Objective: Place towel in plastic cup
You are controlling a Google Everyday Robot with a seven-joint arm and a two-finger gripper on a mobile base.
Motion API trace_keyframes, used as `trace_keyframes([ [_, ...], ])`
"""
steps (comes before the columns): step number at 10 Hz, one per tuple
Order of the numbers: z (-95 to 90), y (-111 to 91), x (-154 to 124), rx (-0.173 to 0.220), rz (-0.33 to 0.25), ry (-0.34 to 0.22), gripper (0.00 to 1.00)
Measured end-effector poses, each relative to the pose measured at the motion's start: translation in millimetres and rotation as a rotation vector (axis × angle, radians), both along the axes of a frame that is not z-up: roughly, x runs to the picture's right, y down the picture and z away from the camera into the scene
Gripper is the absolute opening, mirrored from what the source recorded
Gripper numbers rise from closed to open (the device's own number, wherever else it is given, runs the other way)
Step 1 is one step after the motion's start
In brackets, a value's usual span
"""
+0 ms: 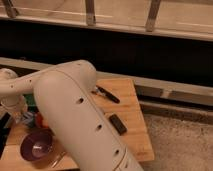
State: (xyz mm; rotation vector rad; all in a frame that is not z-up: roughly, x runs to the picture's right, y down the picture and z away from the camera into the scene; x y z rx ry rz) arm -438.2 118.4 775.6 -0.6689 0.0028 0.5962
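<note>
My white arm [75,120] fills the middle of the camera view and hides much of the wooden table [132,115]. Its wrist reaches to the far left, where my gripper [15,116] hangs low over the table's left end. I cannot make out for sure a towel or a plastic cup; they may be among the blurry shapes near the gripper, hidden behind the arm or out of view. An orange-red object [40,120] sits just right of the gripper, and something green [31,103] shows behind the wrist.
A purple bowl [36,145] stands at the table's front left, with a utensil [57,159] beside it. A black-handled tool [107,94] and a small black block [118,124] lie on the right half. A dark wall and railing run behind.
</note>
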Motion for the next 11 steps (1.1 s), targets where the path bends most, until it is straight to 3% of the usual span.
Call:
trace_keyframes([
  [7,2.1,-12,24,-0.005,0.064,0.013,0.66],
  [9,-8.4,-26,28,0.023,0.085,0.01,0.66],
  [11,-21.9,-50,40,0.075,0.11,0.028,0.66],
])
